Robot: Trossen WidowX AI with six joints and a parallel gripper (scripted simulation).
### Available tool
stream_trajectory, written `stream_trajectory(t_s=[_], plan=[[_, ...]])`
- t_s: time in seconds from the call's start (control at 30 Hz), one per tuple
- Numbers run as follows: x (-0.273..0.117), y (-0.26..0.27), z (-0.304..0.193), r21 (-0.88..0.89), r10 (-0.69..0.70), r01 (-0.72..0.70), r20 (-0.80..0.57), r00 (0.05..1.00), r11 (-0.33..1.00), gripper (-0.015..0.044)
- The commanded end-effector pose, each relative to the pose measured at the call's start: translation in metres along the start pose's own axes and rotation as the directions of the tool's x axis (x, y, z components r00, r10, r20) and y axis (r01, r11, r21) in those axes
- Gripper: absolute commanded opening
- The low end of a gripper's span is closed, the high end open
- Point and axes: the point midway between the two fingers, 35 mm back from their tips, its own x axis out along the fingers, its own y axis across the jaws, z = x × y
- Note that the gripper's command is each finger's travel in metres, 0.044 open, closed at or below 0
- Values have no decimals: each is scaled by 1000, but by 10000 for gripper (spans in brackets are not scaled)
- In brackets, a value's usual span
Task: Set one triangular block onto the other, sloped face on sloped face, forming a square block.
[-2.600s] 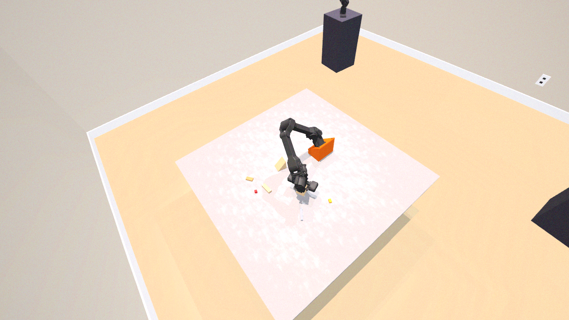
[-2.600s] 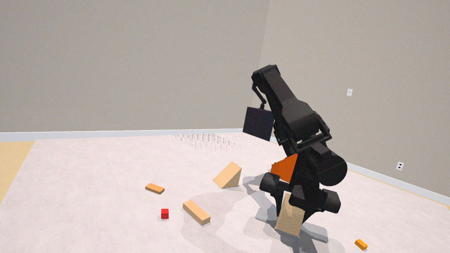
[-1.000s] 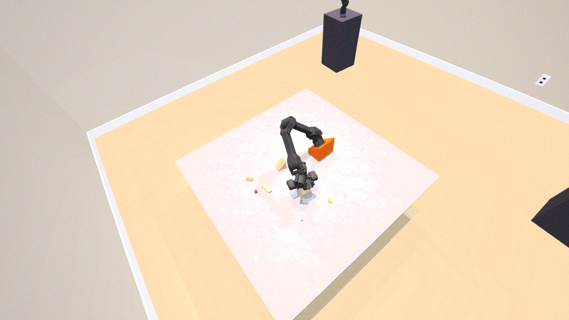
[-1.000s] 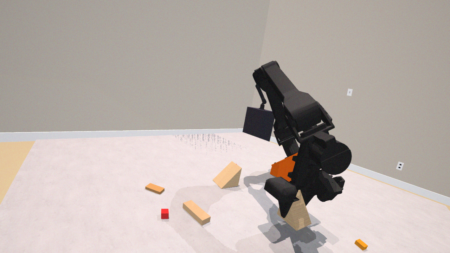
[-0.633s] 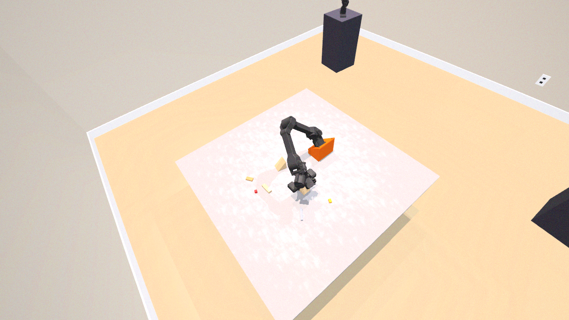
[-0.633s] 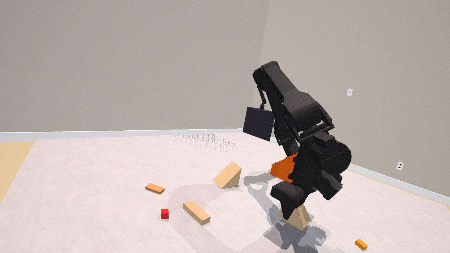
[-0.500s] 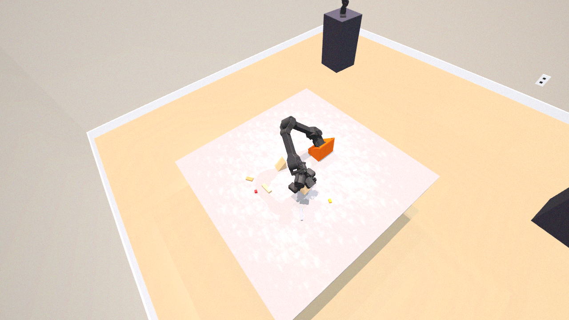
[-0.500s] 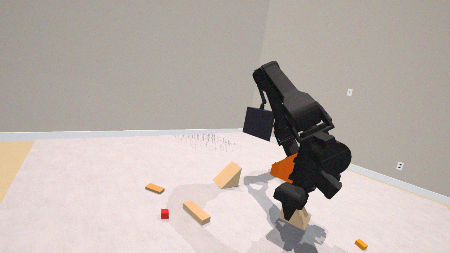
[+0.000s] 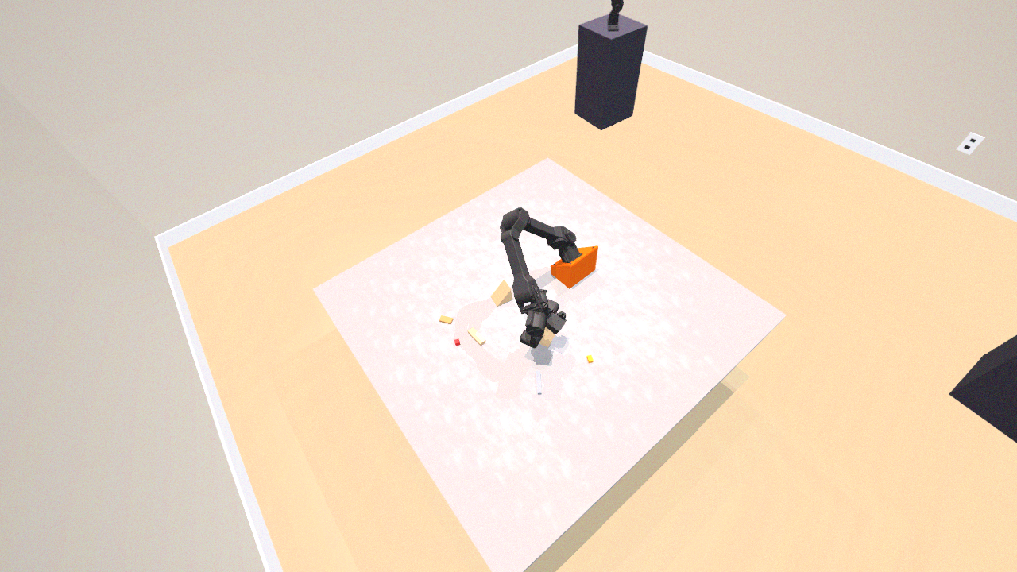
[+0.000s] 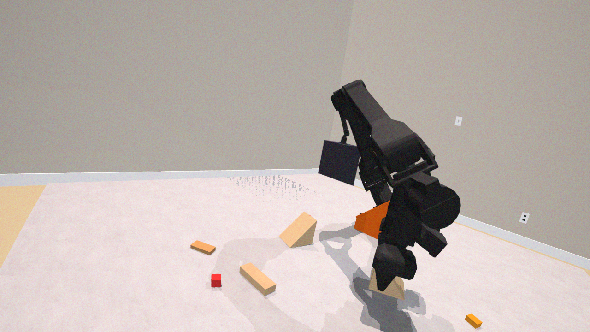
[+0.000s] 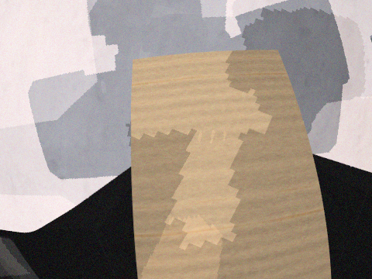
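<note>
One triangular block [image 9: 500,292] [image 10: 297,231] stands on the table [image 9: 440,398] [image 10: 123,222] with its sloped face up, facing left in the exterior view. My gripper [image 10: 387,282] is shut on the other triangular block [image 9: 547,338] [image 10: 396,286] [image 11: 217,163], one finger on each side of it in the wrist view. The held block is to the right of and nearer the camera than the standing one in the exterior view. It seems to hang a little above the table; the exact gap cannot be told. A finger hides part of it.
A long wooden block [image 9: 476,336] [image 10: 257,279], a red cube [image 9: 457,342] [image 10: 216,280], an orange-brown block [image 9: 446,319] [image 10: 202,247] and a small yellow-orange block [image 9: 589,359] [image 10: 473,320] lie around. A whitish strip [image 9: 539,384] lies nearby. The orange base [image 9: 579,270] [image 10: 369,221] stands behind the standing block.
</note>
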Motion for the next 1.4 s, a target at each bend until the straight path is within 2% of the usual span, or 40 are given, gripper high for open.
stream_trajectory(t_s=[0.0,0.77,1.3,1.37], plan=[[0,0,0,-13,1,-1,0,1000,1000,0],[27,1,0,-2,2,-2,-2,1000,1000,0],[25,0,0,3,2,-2,2,1000,1000,420],[25,0,0,3,2,-2,2,1000,1000,440]])
